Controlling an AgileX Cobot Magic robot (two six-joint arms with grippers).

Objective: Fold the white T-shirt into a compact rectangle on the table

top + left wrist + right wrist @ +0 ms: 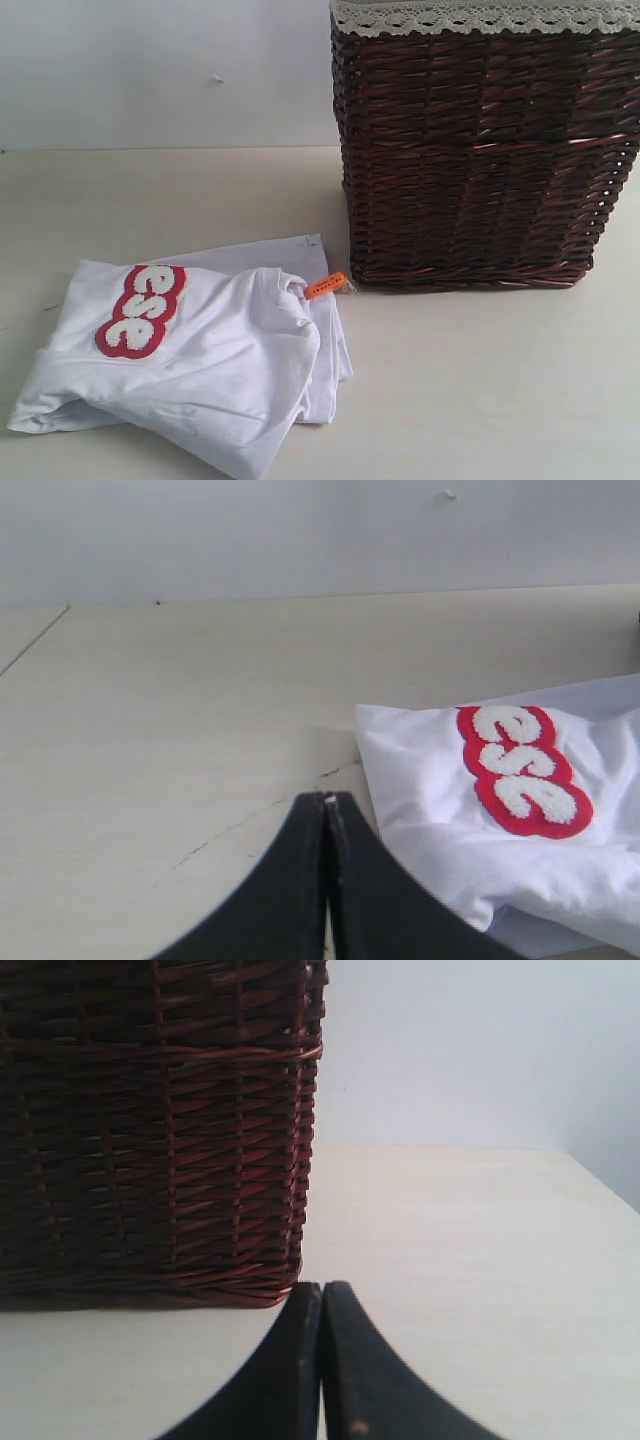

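The white T-shirt (200, 360) lies roughly folded and fairly flat on the table (480, 380) at the front left, red fuzzy letters (142, 309) facing up and an orange tag (325, 285) at its right edge. The left wrist view shows the same T-shirt (480, 820) just beside my left gripper (328, 802), which is shut with nothing in it and is clear of the cloth. Above bare table near the basket's corner, my right gripper (322, 1290) is shut and empty. Neither gripper appears in the exterior view.
A tall dark brown wicker basket (480, 150) with cream lace trim (480, 17) stands at the back right, close to the shirt's tag. In the right wrist view the basket (150, 1130) fills one side. A thin crack (250, 825) runs across the tabletop.
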